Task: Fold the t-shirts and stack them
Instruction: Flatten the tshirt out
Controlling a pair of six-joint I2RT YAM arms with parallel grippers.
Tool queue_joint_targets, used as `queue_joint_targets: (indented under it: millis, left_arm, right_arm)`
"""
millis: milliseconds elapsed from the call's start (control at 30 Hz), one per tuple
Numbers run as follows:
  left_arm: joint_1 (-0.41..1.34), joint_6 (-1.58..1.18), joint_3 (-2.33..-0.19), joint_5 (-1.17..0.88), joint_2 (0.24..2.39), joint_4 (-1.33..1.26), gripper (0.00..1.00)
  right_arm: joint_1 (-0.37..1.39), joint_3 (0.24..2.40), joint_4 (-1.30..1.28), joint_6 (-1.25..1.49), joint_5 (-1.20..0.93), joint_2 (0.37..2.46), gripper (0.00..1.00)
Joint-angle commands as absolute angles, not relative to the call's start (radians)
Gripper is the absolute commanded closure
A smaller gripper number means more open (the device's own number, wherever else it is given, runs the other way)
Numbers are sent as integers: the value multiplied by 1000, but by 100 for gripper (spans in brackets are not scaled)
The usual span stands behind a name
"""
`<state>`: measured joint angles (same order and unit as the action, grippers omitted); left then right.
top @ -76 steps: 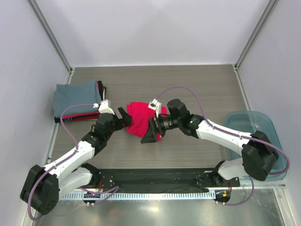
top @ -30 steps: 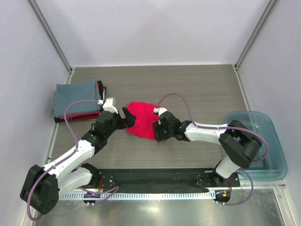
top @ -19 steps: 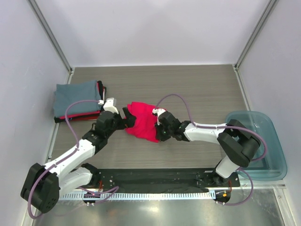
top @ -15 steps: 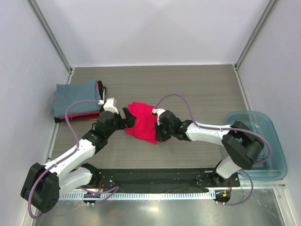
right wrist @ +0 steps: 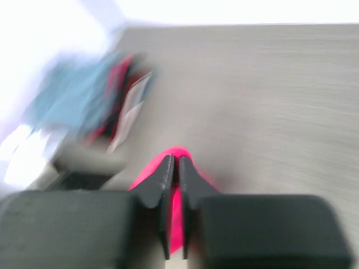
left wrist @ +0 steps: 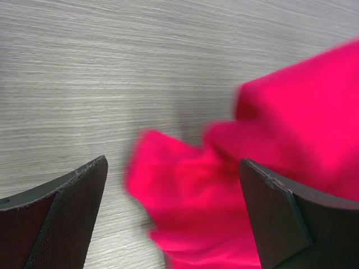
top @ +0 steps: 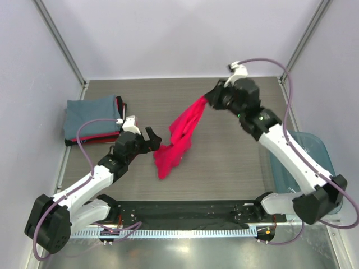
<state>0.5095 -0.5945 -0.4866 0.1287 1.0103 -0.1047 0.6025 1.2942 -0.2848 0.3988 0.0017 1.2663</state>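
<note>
A bright red-pink t-shirt [top: 180, 134] hangs stretched in the air from my right gripper [top: 208, 100], which is shut on its upper end high over the table's far middle. The shirt's lower end [top: 164, 162] trails down near the table. The right wrist view is blurred; its jaws stand nearly together on red-pink cloth [right wrist: 175, 216]. My left gripper [top: 152, 138] stands open low at the shirt's left side; red-pink cloth [left wrist: 224, 185] lies beyond its spread, empty fingers [left wrist: 67, 213], untouched. A stack of folded t-shirts, slate blue-grey [top: 90, 116] on top, sits at the far left.
A translucent teal plastic tub [top: 325, 168] stands at the right edge, partly behind the right arm. Grey walls with metal posts close in the wooden table [top: 235, 162] on three sides. A black base plate [top: 185, 213] runs along the near edge.
My right gripper closed on the red-pink t-shirt at table level, then swung up and back to the right, pulling the shirt out long. The left arm barely moved.
</note>
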Motion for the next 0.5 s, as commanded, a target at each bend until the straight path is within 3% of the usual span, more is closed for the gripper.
queue_joint_targets:
  millis: [0,100,133,267,467]
  left_arm:
    - [512,-586,-522,179,989,-86,0]
    - [514,-586,-525,187,985,-78,0]
    - [514,-584,-523,186,982,-78,0]
    - [512,-588,-526,157,997,-90,0]
    - [515,-595,-535,86,1049,-123,0]
  right_arm:
    - [405,1319,-406,523,74,1431,79]
    - [367,1261,-445,512,14,1496,62]
    - [370,1228,-433,514,14,1488,52]
    - [399,1069,-375,477,29,1390,48]
    - [511,914,-282,322,-129,1266,43]
